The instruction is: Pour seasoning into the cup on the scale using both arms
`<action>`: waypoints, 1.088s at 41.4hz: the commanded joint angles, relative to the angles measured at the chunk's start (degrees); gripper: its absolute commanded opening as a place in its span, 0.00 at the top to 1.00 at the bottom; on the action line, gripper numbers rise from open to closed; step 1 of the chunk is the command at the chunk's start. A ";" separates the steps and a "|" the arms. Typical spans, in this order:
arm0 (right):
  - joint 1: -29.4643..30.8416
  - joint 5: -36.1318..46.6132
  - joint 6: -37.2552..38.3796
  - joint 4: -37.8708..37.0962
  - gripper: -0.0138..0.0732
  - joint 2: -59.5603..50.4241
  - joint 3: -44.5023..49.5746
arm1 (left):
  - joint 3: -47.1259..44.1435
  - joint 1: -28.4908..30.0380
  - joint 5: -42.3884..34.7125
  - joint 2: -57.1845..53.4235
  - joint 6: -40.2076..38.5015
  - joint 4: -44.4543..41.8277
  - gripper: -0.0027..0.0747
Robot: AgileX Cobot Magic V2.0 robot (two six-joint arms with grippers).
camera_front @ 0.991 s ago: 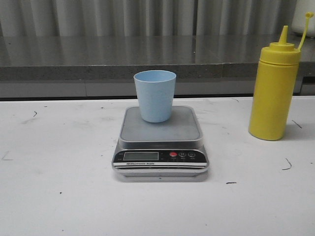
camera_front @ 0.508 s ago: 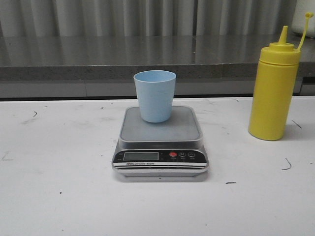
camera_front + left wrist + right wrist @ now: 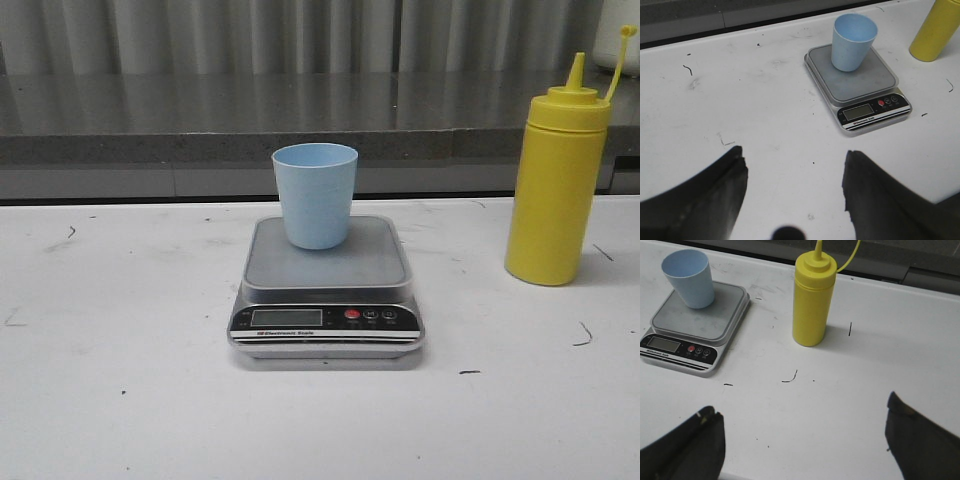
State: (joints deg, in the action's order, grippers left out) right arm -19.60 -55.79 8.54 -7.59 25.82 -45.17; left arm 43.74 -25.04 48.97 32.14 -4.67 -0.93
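Note:
A light blue cup (image 3: 315, 195) stands upright on the silver-grey scale (image 3: 327, 285) at the table's middle. The tall yellow seasoning bottle (image 3: 556, 180) stands upright to the right of the scale, its cap strap up. Neither arm shows in the front view. In the left wrist view the left gripper (image 3: 794, 159) is open and empty over bare table, well short of the scale (image 3: 860, 85) and cup (image 3: 852, 35). In the right wrist view the right gripper (image 3: 802, 410) is wide open and empty, short of the bottle (image 3: 812, 300); the cup (image 3: 689, 279) and scale (image 3: 695, 325) lie beside the bottle.
The white table (image 3: 120, 400) carries small black scuff marks. A grey stone ledge (image 3: 250, 115) runs along the back with corrugated wall behind it. A white object (image 3: 618, 35) stands on the ledge behind the bottle.

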 commanded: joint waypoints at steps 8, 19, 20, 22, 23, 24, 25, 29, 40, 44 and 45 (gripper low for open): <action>-0.10 4.18 -0.66 -1.46 0.45 0.38 -0.15 | 1.36 0.10 -4.18 0.12 -0.18 1.47 0.42; -0.10 5.22 -0.66 -1.46 0.92 0.38 2.29 | 1.36 0.10 -3.71 0.12 -0.18 2.03 0.73; -0.10 5.41 -0.66 -1.46 0.92 0.38 2.29 | 1.36 0.10 -3.71 0.12 -0.18 2.03 0.78; -0.10 5.99 -0.66 -1.46 0.92 0.38 2.29 | 1.36 0.10 -3.71 0.12 -0.18 2.03 0.89; -0.10 6.60 -0.66 -1.46 0.92 0.38 2.29 | 1.36 0.10 -3.71 0.12 -0.18 2.03 0.94; -0.10 7.16 -0.66 -1.46 0.92 0.38 2.29 | 1.36 0.10 -3.71 0.12 -0.18 2.03 0.98; -0.10 7.71 -0.66 -1.46 0.92 0.38 2.29 | 1.36 0.10 -3.71 0.12 -0.18 2.03 0.99; -0.10 8.35 -0.66 -1.46 0.92 0.38 2.29 | 1.36 0.10 -3.71 0.12 -0.18 2.03 0.99; -0.10 8.35 -0.66 -1.46 0.92 0.38 2.29 | 1.36 0.10 -3.71 0.12 -0.18 2.03 0.99; -0.10 8.35 -0.66 -1.46 0.92 0.38 2.29 | 1.36 0.10 -4.10 0.12 -0.18 2.03 0.99; -0.10 8.35 -0.66 -1.46 0.92 0.38 2.29 | 0.90 -0.03 -4.23 -0.27 -0.18 2.03 0.99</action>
State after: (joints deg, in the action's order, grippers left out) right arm -19.60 -51.69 8.42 -7.85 25.82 -41.56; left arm 43.65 -25.04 48.97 32.14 -4.67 0.54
